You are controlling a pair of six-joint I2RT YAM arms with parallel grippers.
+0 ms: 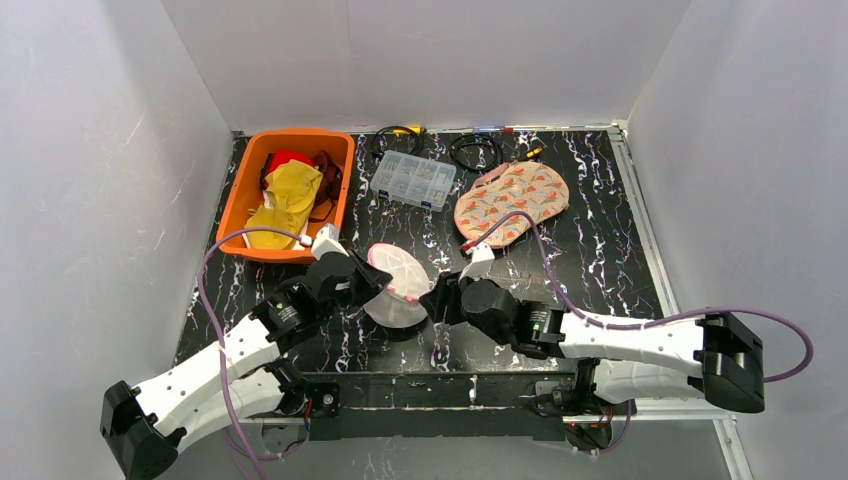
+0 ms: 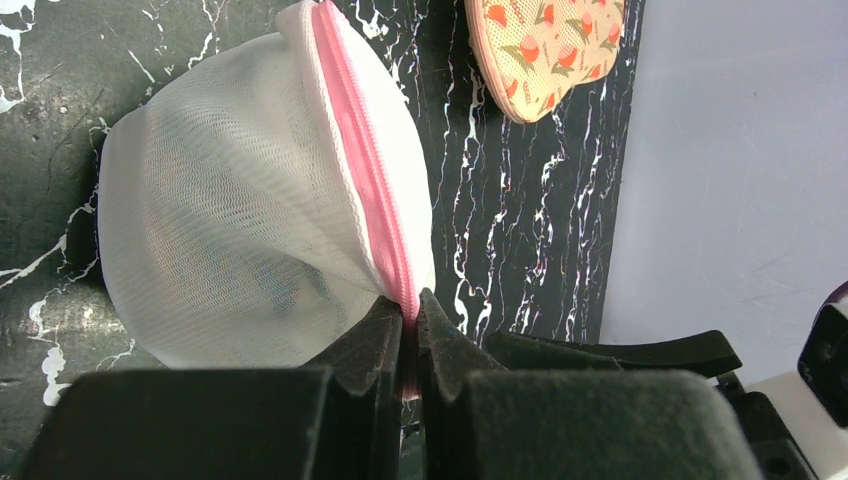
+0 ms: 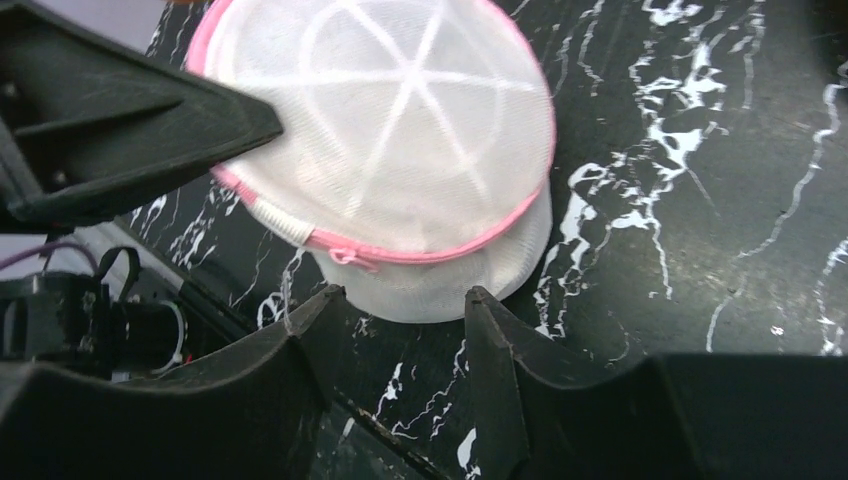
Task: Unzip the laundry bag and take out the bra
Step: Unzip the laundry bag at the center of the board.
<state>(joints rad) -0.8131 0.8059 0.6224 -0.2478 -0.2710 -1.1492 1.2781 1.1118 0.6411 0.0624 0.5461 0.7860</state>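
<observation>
The laundry bag (image 1: 398, 286) is a white mesh dome with a pink zipper, held up off the table between my two grippers near the table's front. My left gripper (image 2: 410, 315) is shut on the bag's pink zipper seam (image 2: 365, 170) at its near end. In the right wrist view the bag (image 3: 400, 140) is just beyond my right gripper (image 3: 400, 300), which is open and empty; a pink zipper pull (image 3: 345, 257) hangs at the seam close to its left fingertip (image 3: 325, 298). The bra is hidden inside the bag; only a dark blur shows through the mesh (image 2: 285, 290).
An orange bin (image 1: 240, 205) of yellow and red clothes stands at the back left. A clear parts box (image 1: 412, 180) and black cables (image 1: 475, 150) lie at the back. A patterned fabric pad (image 1: 512, 200) lies back right. White walls enclose the table.
</observation>
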